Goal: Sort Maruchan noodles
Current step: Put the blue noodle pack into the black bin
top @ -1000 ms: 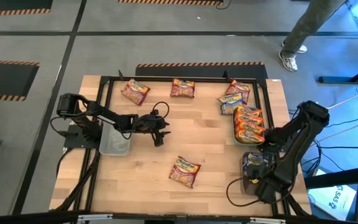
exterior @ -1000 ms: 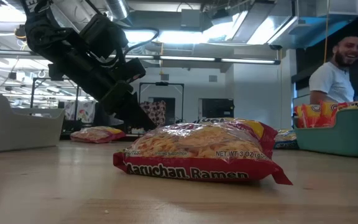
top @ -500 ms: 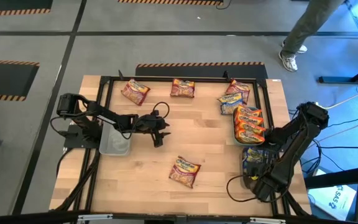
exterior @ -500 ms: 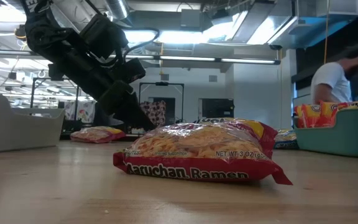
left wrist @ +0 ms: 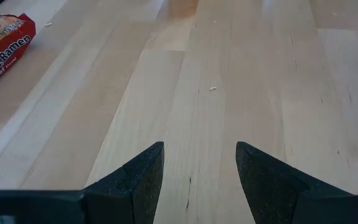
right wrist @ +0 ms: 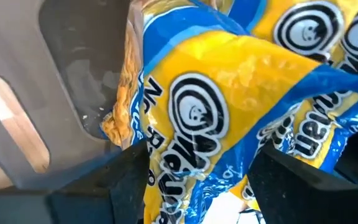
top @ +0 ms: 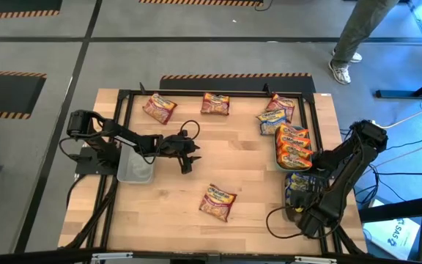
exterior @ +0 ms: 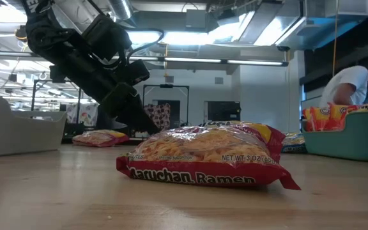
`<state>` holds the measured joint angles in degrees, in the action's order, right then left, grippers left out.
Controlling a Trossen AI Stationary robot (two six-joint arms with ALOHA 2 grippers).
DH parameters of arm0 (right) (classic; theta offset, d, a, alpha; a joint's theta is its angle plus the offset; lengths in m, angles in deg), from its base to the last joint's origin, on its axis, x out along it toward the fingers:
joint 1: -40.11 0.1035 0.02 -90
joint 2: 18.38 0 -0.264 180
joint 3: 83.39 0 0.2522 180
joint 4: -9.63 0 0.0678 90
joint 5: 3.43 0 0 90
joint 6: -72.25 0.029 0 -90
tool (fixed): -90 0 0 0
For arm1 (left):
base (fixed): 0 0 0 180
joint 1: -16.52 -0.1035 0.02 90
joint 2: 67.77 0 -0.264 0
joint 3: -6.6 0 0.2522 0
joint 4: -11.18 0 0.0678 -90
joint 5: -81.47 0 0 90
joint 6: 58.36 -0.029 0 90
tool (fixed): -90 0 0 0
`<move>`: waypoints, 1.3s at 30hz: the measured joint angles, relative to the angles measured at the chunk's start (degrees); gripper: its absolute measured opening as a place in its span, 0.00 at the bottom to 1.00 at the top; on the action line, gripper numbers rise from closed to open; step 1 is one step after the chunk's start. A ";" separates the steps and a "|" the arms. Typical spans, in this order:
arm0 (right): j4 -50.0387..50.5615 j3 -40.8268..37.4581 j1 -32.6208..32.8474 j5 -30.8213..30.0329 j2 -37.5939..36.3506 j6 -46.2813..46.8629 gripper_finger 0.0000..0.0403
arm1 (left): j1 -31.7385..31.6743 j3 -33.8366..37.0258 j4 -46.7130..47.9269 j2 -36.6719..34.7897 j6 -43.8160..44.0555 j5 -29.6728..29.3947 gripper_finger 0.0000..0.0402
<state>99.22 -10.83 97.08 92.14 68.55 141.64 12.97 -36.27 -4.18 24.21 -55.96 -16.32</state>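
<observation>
Right gripper (right wrist: 194, 180) now spread wider around blue-and-yellow packets (right wrist: 229, 106), left gripper (left wrist: 199, 180) spread over bare wooden table (left wrist: 241, 74), five loose packets, four orange-red ones in teal tray (top: 278, 152).

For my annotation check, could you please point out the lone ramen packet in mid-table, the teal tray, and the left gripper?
Maroon ramen packet (exterior: 206, 156): low view, front face.
Teal tray (exterior: 350, 142): low view, side wall.
Left gripper (left wrist: 199, 180): left wrist view, midway between its open fingertips.

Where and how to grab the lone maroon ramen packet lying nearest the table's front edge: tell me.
Come straight down on the maroon packet with the open left gripper, the nearer arm, fingers spanning its short width. It lies flat and alone on the bare wooden table, puffed in the middle with thin crimped ends, so the mid-body likely gives the surest pinch; the ends would probably slip.
</observation>
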 joint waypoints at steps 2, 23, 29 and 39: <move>-0.12 0.00 0.00 -0.06 0.00 -0.75 0.59 | 0.00 0.00 0.00 0.00 0.00 0.00 0.48; 7.53 6.21 -6.29 3.91 -0.32 -3.83 0.56 | -0.07 0.00 0.00 0.00 -0.06 -0.37 0.48; 13.11 13.82 -9.13 -3.14 -0.66 -3.13 0.56 | -0.07 0.00 -0.01 0.00 -0.07 -0.37 0.48; 12.10 17.08 -24.42 -26.02 -0.65 -8.78 0.56 | 1.28 0.00 -0.44 0.00 1.55 -0.06 0.48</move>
<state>111.32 6.25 72.66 66.11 67.90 132.86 14.24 -36.27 -4.62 24.21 -54.41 -16.38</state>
